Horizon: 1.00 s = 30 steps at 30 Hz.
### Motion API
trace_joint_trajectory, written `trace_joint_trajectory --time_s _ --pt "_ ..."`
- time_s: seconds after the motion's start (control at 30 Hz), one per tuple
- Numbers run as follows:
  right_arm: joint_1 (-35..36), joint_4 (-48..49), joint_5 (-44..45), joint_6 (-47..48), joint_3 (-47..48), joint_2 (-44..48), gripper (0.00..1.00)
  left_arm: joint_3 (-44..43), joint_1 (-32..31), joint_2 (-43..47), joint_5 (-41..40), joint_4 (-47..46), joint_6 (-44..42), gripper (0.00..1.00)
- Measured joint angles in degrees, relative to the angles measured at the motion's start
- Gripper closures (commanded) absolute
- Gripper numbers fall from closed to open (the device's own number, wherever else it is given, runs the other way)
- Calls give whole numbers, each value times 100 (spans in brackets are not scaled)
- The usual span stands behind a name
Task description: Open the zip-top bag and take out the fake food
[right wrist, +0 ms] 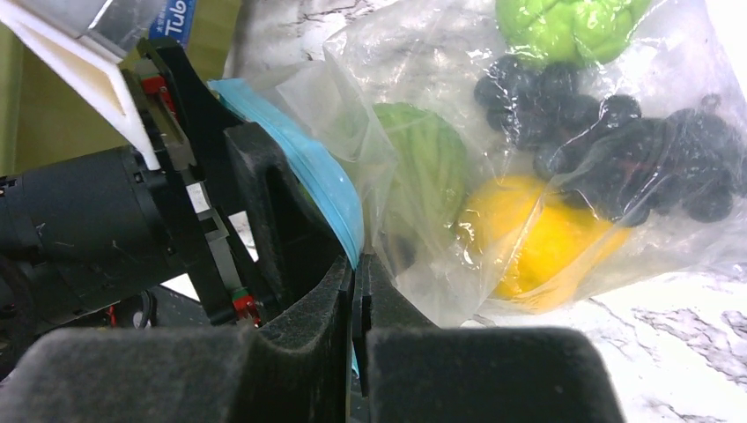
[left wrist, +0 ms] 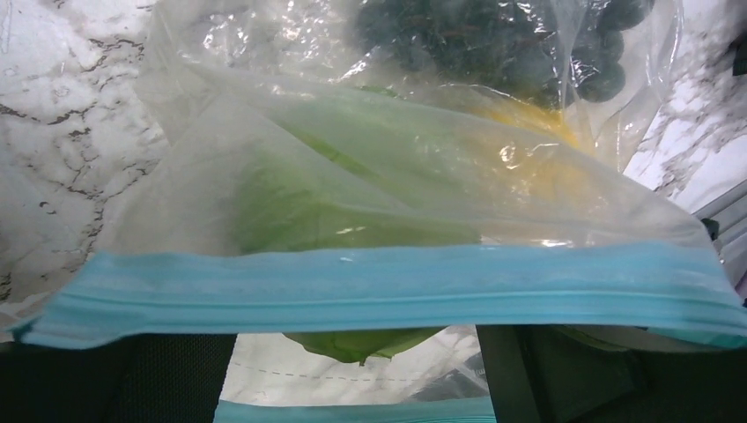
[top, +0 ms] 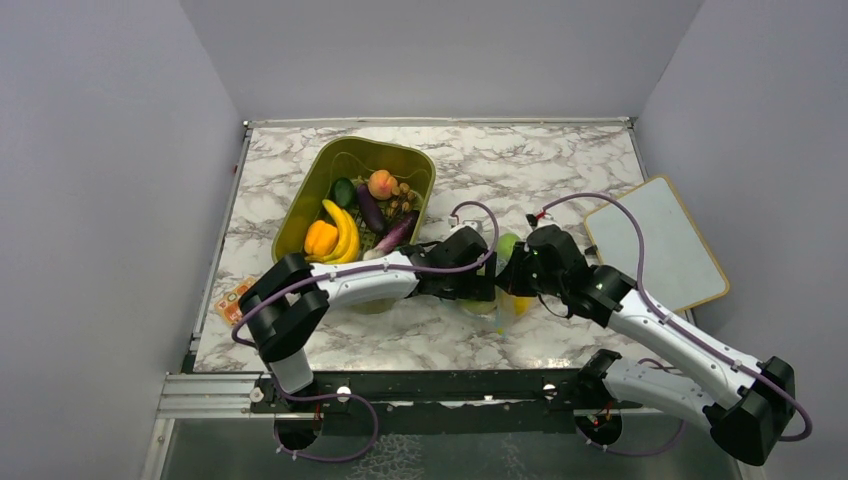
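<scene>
Right tool point(right wrist: 358, 278): foam pads pressed together with only a hairline slit between them. It's clamped on the mouth edge of the clear, crinkly plastic zip-top bag point(right wrist: 405, 62). The light teal zipper strip point(left wrist: 379, 291) runs straight into the pinch.

Left tool point(left wrist: 357, 352): jaws stand apart, wide gap. The strip drapes across the view above the visible fingers, which grip nothing. A second run of teal strip point(left wrist: 352, 411) shows low in that gap, apart from the first, so the mouth is parted there.

The bag sits near-centre of the white-grey marble counter point(top: 560, 170), between the two tools and just right of the olive-green plastic bin point(top: 424, 170). Film is wrinkled, with glare in spots.

The fake food point(right wrist: 528, 242) I can see inside the bag:
- lumpy light green piece point(right wrist: 571, 25) at the far end
- dark purple cluster of small round beads point(right wrist: 617, 145)
- ribbed green round piece point(right wrist: 433, 154) nearest the mouth
- yellow piece point(right wrist: 506, 264) under the cluster

Left arm point(top: 350, 280): folded at the near-left elbow, white forearm running across to centre. Right arm point(top: 660, 330): stretched from the near-right base diagonally up-left. The wrists meet nose to nose at the bag.

The bin holds a yellow banana bunch point(top: 343, 232) and an orange bell pepper point(top: 320, 238). A white board with a tan rim point(top: 655, 240) lies at the counter's right edge, well apart.
</scene>
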<state>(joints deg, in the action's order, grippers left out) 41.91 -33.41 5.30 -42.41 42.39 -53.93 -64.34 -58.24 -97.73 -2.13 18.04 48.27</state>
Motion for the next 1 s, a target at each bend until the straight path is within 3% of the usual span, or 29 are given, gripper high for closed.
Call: trace_joint_trajectory --time_s 0.13,0.2,0.3,0.37,0.5,0.77,0.93,1.0 --pt "0 7 2 -94 -72 0 97 361 0 125 -35 -487 280 21" --pt "0 9 2 -111 -81 0 94 494 0 197 -68 -634 413 32" --pt "0 42 2 -125 -92 0 90 601 0 260 -149 -745 557 37" --pt "0 94 2 -125 -153 24 88 697 -2 341 -208 -793 566 34" --pt "0 131 -2 -125 -251 46 84 846 0 490 -247 -813 492 16" --pt "0 76 -4 -85 -249 -59 81 852 0 481 -317 -833 527 2" --pt "0 66 -7 -90 -249 -50 77 669 0 308 -498 -822 756 2" --pt "0 66 -4 -90 -249 -39 75 557 0 219 -584 -813 807 8"
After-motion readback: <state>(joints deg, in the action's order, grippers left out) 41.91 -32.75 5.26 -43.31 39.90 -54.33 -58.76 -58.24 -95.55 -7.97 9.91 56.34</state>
